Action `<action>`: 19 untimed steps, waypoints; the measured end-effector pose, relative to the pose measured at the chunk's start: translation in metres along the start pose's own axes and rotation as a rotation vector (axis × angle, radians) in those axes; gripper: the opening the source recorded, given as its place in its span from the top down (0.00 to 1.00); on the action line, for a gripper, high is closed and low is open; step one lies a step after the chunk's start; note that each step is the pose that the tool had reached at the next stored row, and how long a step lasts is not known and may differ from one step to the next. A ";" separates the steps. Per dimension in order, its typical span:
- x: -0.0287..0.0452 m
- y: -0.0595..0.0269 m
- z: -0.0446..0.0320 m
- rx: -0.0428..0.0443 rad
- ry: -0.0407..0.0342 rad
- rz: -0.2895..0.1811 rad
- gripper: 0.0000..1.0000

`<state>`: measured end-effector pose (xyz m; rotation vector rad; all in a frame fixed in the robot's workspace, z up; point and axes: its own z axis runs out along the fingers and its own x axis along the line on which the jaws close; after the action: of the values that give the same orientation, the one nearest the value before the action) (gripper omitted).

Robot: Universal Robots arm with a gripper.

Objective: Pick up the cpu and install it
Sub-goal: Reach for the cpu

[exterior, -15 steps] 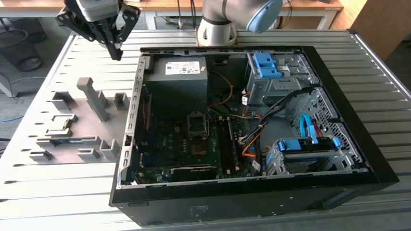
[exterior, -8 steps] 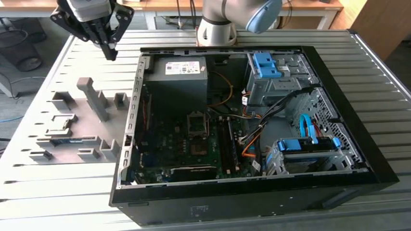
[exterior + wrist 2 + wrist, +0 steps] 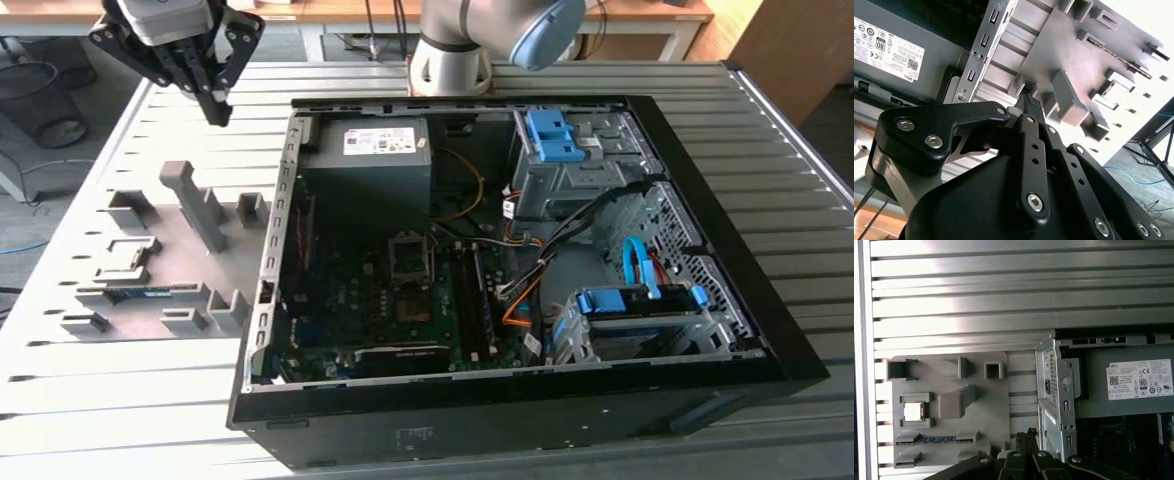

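The cpu, a small square chip with a pale metal top, lies in a holder on the grey fixture plate in the first wrist view. My gripper hangs above the slatted table, beyond the plate's far end and just outside the case's left wall in the exterior view. Its fingers are shut with nothing between them, and its tips sit well apart from the chip. In the second wrist view the closed gripper points at the plate. The black socket sits on the motherboard inside the open case.
The open computer case lies on the slatted metal table. Inside it are a grey power-supply box, drive cages with blue tabs and loose cables. A blue-green memory stick lies on the plate near the chip. The arm's base stands behind the case.
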<state>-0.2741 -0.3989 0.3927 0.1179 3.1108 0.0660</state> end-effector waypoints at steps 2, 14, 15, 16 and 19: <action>0.0025 -0.0002 -0.0001 0.0000 0.0000 0.000 0.90; 0.0227 -0.0017 -0.0005 0.0000 -0.0001 0.000 0.90; 0.0247 -0.0019 -0.0006 0.0001 0.0000 0.000 0.90; 0.0267 -0.0020 -0.0007 0.0001 0.0000 0.000 0.90; 0.0333 -0.0025 -0.0008 0.0000 0.0000 0.000 0.90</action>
<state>-0.3074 -0.3989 0.3925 0.1178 3.1108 0.0660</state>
